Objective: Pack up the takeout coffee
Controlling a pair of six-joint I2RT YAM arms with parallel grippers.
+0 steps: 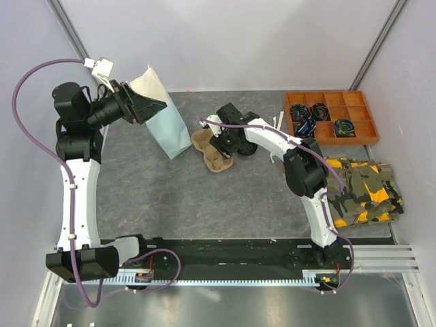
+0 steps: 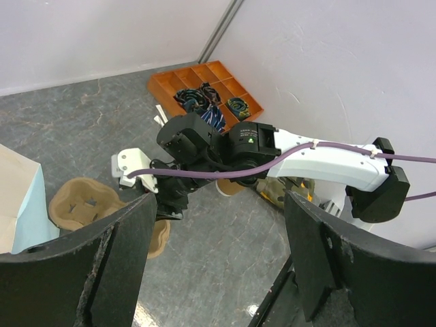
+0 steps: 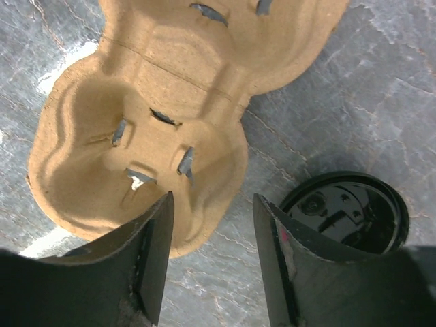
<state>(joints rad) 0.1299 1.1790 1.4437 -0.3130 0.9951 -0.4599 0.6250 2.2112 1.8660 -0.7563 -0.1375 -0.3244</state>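
Takeout coffee (image 3: pixel 344 211): stands on the table (image 1: pixel 204 204) well to the right of the pulp carrier (image 3: pixel 143 136), outside both of its pockets. The right wrist view shows a separate black lid on the table. The left wrist view shows a bit of tan cup wall under the right arm. It is hidden by that arm in the top view.

Right gripper (image 3: pixel 214 201): low over the carrier's near pocket, jaws partly apart. One finger is over the pocket, the other past its rim on the lid's side. The carrier's rim and bare table show in the gap. Nothing is held. The lid sits outside the jaws, beside the outer finger.

Left gripper (image 2: pixel 219 204): raised at the far left, jaws wide, nothing between them. In the top view it sits by the top of the bag (image 1: pixel 170 129). Whether they touch, I cannot tell.

Bag: light blue, cream at the top, left of the carrier.

Orange tray (image 1: pixel 330 117): far right corner, dark coiled items in several compartments.

Camouflage cloth (image 1: pixel 361 191): folded, at the right edge, near side of the tray.
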